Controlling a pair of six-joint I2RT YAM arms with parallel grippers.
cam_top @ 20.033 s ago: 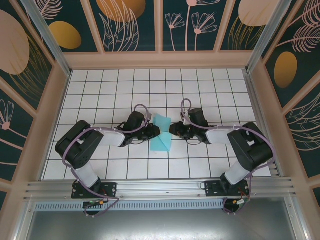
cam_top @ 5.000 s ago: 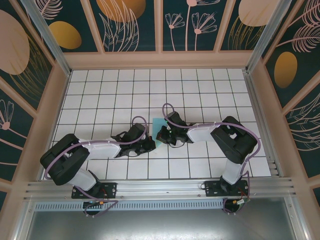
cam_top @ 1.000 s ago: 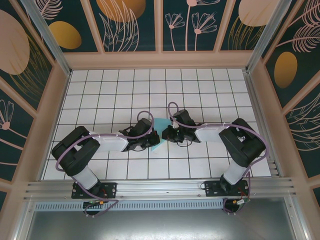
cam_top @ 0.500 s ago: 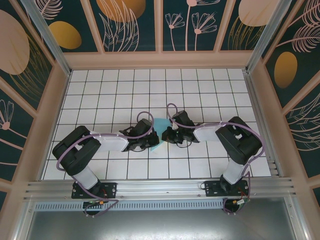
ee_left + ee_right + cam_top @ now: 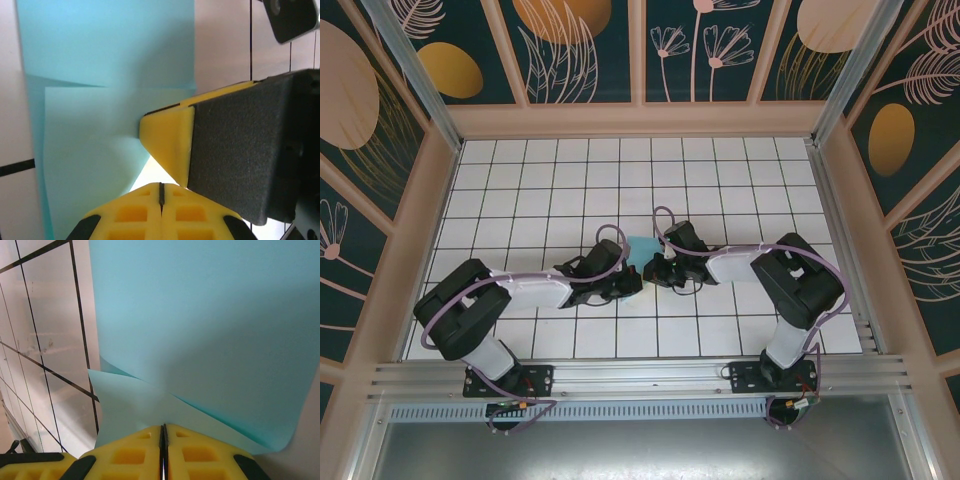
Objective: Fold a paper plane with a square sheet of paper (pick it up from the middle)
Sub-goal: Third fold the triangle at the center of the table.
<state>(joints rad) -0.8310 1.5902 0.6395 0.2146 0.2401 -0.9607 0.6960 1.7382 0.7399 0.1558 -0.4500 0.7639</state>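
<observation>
The left gripper [image 5: 161,186] has its fingers pressed together, tips just beside the partly folded square sheet of paper [image 5: 105,60], which lies mid-table [image 5: 520,180]. The right gripper [image 5: 163,427] is clamped on the sheet's edge.

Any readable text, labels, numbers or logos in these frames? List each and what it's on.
None readable.
The light-blue sheet of paper is plain.
The wall panels carry only flower and leaf drawings.
The tiled table shows only grid lines.
Any marking on the arm bases is too small to tell.
</observation>
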